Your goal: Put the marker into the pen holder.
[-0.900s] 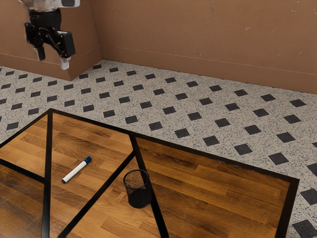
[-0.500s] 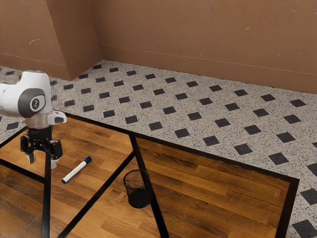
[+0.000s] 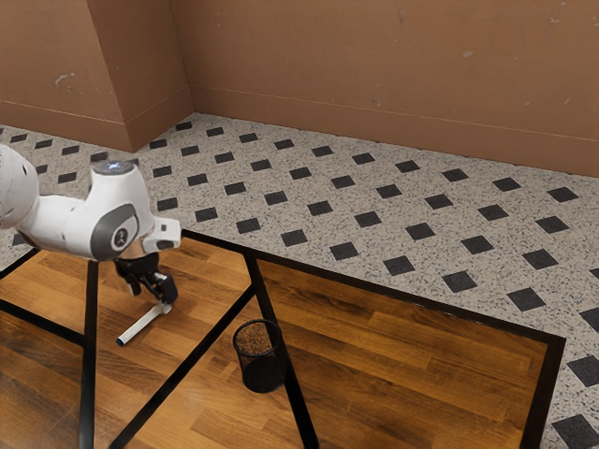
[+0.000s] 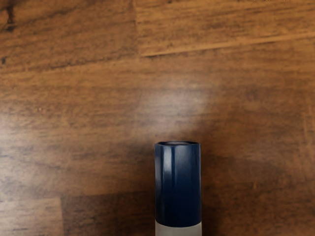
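Over marker [image 3: 140, 327] — gripper [image 3: 151, 299] near cap [image 4: 178, 184], fingers apart, released; straddle marker evenly, settle low, then squeeze gently — no nudging.

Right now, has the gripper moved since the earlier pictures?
Yes: against the table's black edge, the gripper has moved down and toward the exterior view's right, to the marker.

The table [image 3: 421, 360] has brown wood panels between black strips. The marker [image 3: 140, 326] lies on one panel; the upright pen holder [image 3: 263, 372] stands by a strip, nearer the corner at the exterior view's right.
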